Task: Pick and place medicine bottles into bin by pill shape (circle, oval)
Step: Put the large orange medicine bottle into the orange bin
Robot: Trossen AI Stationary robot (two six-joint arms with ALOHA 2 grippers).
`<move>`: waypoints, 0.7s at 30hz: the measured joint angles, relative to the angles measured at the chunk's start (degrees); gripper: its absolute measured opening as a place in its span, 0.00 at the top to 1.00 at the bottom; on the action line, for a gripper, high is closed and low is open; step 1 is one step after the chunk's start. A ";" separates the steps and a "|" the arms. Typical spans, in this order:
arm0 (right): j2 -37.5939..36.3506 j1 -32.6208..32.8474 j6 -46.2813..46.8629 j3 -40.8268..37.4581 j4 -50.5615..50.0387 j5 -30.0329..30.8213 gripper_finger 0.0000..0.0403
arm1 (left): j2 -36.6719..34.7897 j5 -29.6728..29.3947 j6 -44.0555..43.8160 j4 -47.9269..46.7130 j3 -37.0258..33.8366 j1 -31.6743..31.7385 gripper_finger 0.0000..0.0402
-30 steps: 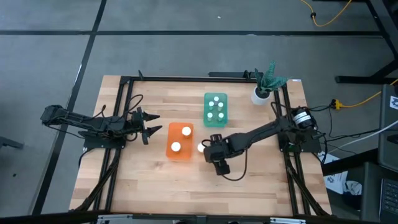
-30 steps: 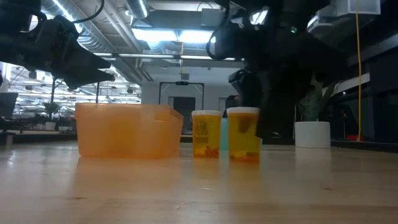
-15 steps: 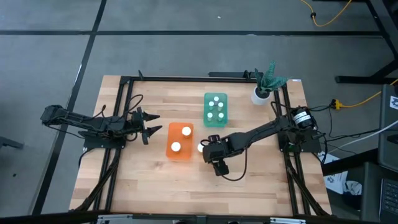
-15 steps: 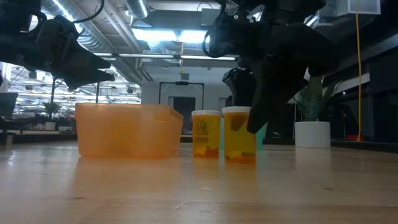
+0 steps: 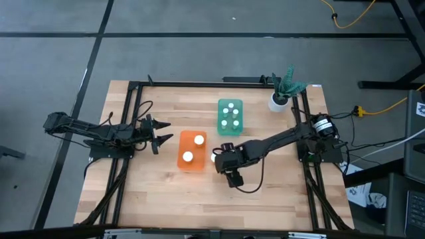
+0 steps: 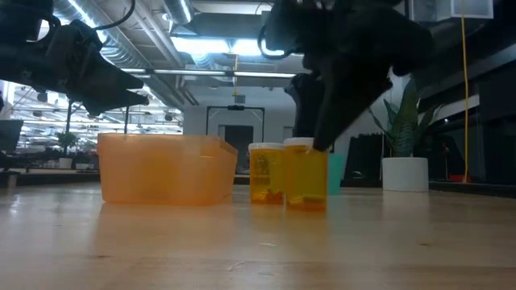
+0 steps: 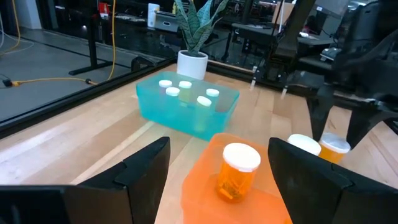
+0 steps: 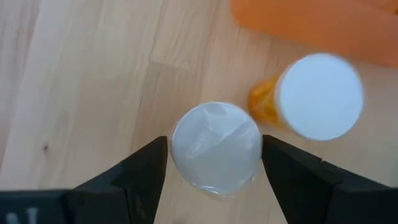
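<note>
Bottle (image 8: 216,144) between wide right end effector (image 8: 214,165) fingers (contact unclear), cap hiding pills; left end effector (image 5: 159,133) open.

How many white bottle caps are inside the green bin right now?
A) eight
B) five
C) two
B) five: the high view shows five small white caps in the teal-green bin, and the left wrist view shows the same five; the orange bin holds only two.

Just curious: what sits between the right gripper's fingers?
A white-capped bottle stands between the right gripper fingers, as the right wrist view shows.
</note>
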 joint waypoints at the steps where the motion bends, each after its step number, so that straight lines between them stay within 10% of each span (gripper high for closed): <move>1: -0.01 0.00 -0.02 0.46 -0.36 0.00 0.36 | 0.00 0.00 0.00 0.00 0.00 0.00 0.35; 21: 2.03 0.00 1.75 0.93 1.15 0.00 0.36 | 0.00 0.01 0.02 -0.13 0.00 0.00 0.35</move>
